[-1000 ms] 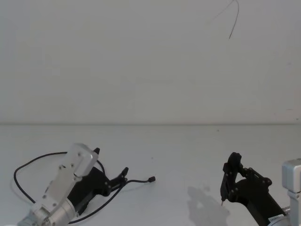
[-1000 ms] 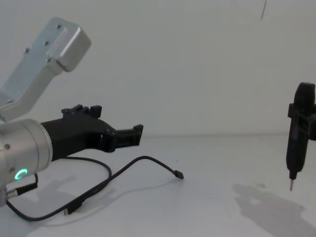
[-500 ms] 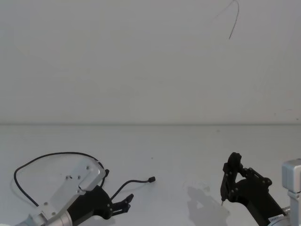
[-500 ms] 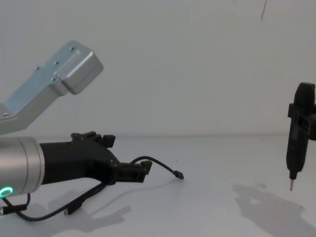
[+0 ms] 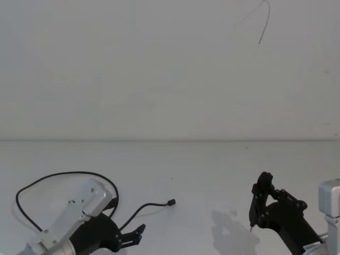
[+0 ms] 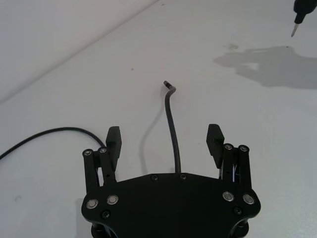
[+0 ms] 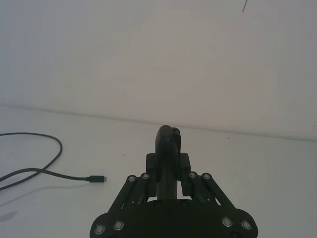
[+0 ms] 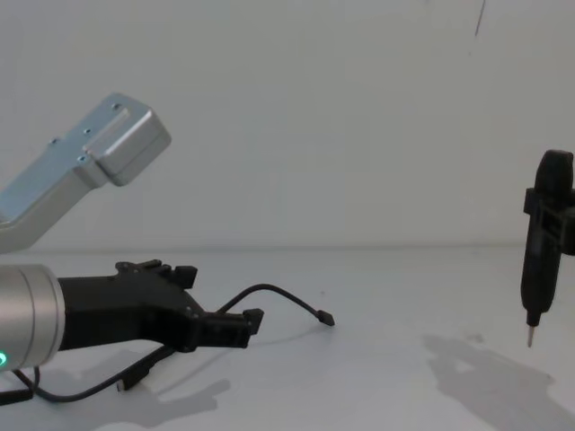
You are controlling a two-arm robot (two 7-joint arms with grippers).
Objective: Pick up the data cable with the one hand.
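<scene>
Left gripper sits low over the table at the robot's near left, jaws spread wide, nothing held. The data cable lies on the table and runs straight out between the jaws, touching neither. Judged light, limp and thin: it should sag either side of a pinch and could slip from a loose one, so take the straight run just short of the plug. Its near stretch passes under the gripper body, and its far curve goes behind the arm. Right gripper, parked well apart on the right, is clamped on a pen-shaped tool.
</scene>
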